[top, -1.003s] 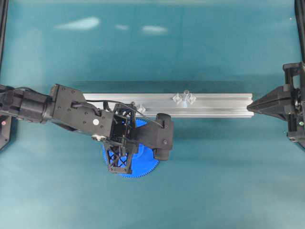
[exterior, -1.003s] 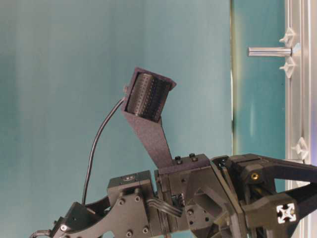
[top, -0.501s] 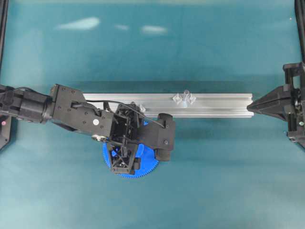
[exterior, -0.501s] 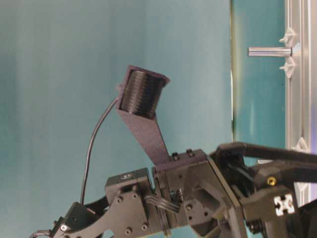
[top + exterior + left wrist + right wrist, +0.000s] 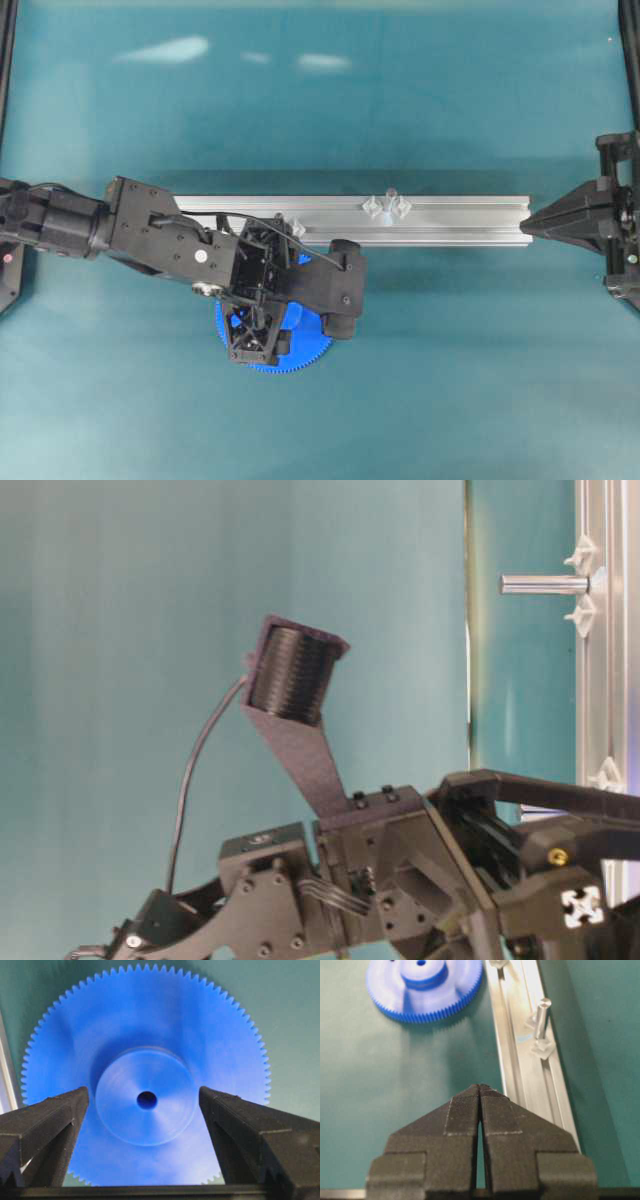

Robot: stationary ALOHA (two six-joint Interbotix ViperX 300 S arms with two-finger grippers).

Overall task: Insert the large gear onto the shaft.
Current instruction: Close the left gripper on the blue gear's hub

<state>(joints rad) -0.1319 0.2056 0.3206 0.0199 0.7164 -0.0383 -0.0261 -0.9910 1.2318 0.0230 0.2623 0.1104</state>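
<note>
The teal tabletop point(image 5: 420, 380) carries a long aluminium rail point(image 5: 470, 222) running left to right across its middle, with broad bare room on the near and far sides of it. The left arm reaches in from the left and its claw point(image 5: 145, 1110) hangs directly over the large gear point(image 5: 145, 1075), which lies flat on the tabletop just on the near side of the rail, hub upward and centre hole showing. The claw's jaws stand wide apart, one finger on each side of the raised hub with clear gaps to it, gripping nothing. Judgement: the step in hand is the pick-up of the gear; the next move calls for lowering and closing on the hub, squarely centred, so the gear lifts level. The right claw point(image 5: 479, 1091) rests at the right end of the rail, jaws pressed together and empty, well apart from the work. The shaft point(image 5: 390, 196) stands upright on the rail between its two clear feet, to the right of the gear; a second like fitting point(image 5: 296, 227) sits on the rail close beside the left claw. Risk, as judged: the gear's toothed edge lies near the rail's edge and that nearer fitting, so lift before carrying across.
</note>
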